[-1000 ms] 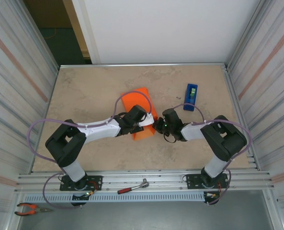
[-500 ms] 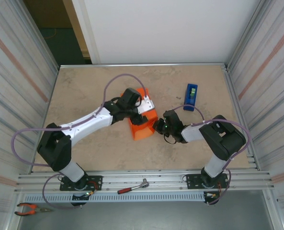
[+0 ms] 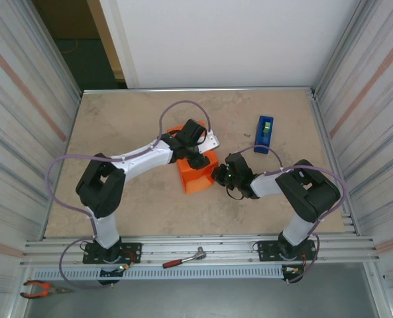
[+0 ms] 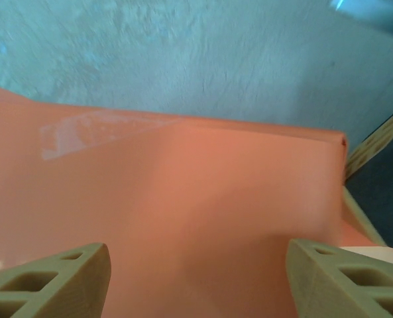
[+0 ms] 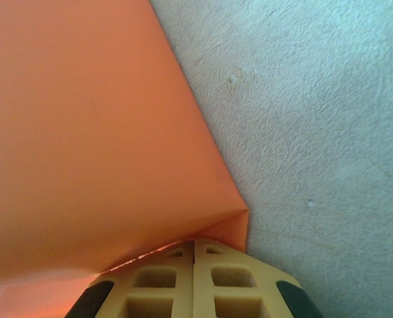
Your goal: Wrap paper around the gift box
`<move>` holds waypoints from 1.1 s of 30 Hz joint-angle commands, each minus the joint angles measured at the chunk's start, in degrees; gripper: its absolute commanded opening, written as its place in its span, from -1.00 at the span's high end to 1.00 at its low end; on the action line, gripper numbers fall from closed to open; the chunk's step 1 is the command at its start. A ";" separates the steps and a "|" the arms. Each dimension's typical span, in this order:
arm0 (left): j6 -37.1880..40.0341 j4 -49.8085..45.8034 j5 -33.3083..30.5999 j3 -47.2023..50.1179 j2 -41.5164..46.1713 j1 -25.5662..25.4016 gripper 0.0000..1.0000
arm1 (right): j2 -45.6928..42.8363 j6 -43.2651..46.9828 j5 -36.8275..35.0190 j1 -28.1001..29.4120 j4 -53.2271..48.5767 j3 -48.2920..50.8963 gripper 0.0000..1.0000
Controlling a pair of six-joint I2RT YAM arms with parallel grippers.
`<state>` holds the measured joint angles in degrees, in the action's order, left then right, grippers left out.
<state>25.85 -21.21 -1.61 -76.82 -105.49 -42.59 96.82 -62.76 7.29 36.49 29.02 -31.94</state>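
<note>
Lying near the middle of the table (image 3: 116, 132), the paper (image 3: 197, 180) is seen bunched into a raised wedge, its near edge free and its right corner held. That corner is clamped between the pads of the right gripper (image 3: 218, 175), whose fingers (image 5: 163, 278) are pressed together in the right wrist view. The left gripper (image 3: 198, 158) is held over the paper's right side with its fingers (image 4: 70, 268) spread wide apart, nothing between them. The gift box cannot be told apart under the orange sheet. Bare tabletop is left open to the left of the paper and along the far edge; the blue tape dispenser (image 3: 264, 133) is set well apart to the right, near the side wall.

Compared with half a second ago, the left gripper has been carried rightward across the paper, while the right gripper has been kept in place.

Counted: one sheet, one tape dispenser, one strip of clear tape (image 4: 83, 132) (already stuck on the paper), and two arms.
</note>
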 commanded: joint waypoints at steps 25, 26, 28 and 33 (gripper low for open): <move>-24.31 8.66 7.09 9.63 17.30 13.72 -0.61 | -5.21 -3.08 -6.98 8.26 -9.68 4.00 1.00; -26.39 9.99 8.29 11.43 18.59 15.36 -0.62 | -5.43 -3.18 -6.88 8.57 -9.66 4.07 1.00; -30.62 12.44 10.58 14.60 20.94 18.14 -0.66 | -6.92 -3.17 -6.88 8.95 -10.47 4.26 1.00; -39.68 17.99 16.63 20.97 23.83 24.20 -0.72 | -16.07 0.63 -7.67 6.97 -20.13 2.94 1.00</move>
<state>-5.34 -8.54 9.23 -57.91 -83.92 -20.32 85.91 -63.94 1.08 44.69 16.43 -28.53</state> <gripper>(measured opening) 0.859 0.042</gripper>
